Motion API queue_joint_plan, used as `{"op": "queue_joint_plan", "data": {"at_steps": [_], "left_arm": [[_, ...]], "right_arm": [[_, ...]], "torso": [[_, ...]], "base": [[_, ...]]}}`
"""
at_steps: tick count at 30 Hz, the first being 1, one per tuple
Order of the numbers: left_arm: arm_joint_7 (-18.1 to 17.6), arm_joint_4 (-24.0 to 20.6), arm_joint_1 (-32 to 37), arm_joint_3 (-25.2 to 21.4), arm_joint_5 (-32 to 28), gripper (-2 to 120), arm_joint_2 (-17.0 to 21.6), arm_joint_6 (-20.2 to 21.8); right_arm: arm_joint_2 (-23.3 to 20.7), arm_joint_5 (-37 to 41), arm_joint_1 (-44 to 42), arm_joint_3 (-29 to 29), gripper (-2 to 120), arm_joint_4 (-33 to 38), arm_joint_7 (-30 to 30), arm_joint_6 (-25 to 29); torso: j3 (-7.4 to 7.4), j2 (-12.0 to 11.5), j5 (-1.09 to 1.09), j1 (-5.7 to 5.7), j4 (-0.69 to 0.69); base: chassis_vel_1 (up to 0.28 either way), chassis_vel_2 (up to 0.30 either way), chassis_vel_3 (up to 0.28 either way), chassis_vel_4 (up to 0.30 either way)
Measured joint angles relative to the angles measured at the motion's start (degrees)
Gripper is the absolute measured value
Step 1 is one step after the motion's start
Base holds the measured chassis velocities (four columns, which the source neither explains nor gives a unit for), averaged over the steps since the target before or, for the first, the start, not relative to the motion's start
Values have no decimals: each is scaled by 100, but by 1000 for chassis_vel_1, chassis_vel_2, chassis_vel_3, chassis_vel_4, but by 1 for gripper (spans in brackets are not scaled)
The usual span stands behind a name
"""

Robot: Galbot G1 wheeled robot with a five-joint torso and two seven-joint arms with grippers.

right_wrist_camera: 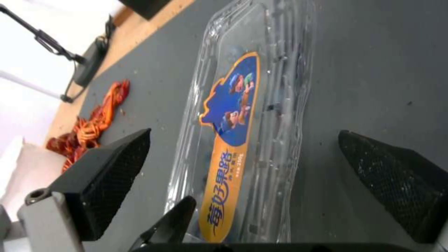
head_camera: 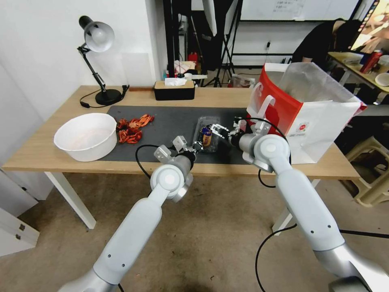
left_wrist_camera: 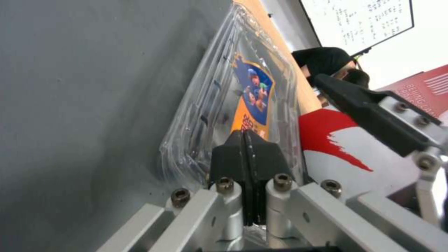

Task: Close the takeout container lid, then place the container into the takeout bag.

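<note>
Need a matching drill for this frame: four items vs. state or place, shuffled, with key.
1. left pincer
2. right pincer
3. bag
4. bowl

A. open above the container
B. stands at the table's right end
C. shut on the container's near edge
D. on the table's left, partly over the mat

Pairs: 1-C, 2-A, 3-B, 4-D

Just ahead of the black-padded left gripper [left_wrist_camera: 244,140], the small clear plastic clamshell takeout container [head_camera: 206,133] shows a blue-and-orange cartoon label [right_wrist_camera: 231,140] with dark blue lettering. Under it, a dark grey mat [head_camera: 170,121] on the pale wooden table [head_camera: 60,150]. Beside the right gripper [head_camera: 219,130], with its black mesh-textured pads [right_wrist_camera: 110,175], the red-and-white paper takeout bag [head_camera: 316,121], a red brushstroke on white. Away past the left gripper: orange-red scraps [head_camera: 131,129], a round white bowl [head_camera: 86,136].
</note>
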Motion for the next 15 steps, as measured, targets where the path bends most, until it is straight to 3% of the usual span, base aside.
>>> {"op": "queue_joint_plan", "data": {"at_steps": [9,15], "left_arm": [[-13,0,0,-13,3,0,-5,-15],[-32,-8,-14,-17,1,0,-12,-20]], "right_arm": [[64,264,246,-144,99,-265,497,-212],[103,442,310,-152,80,-375,648,-252]], "torso": [[0,0,0,0,0],[-2,0,-1,-1,-2]], "base": [[0,0,0,0],[0,0,0,0]]}}
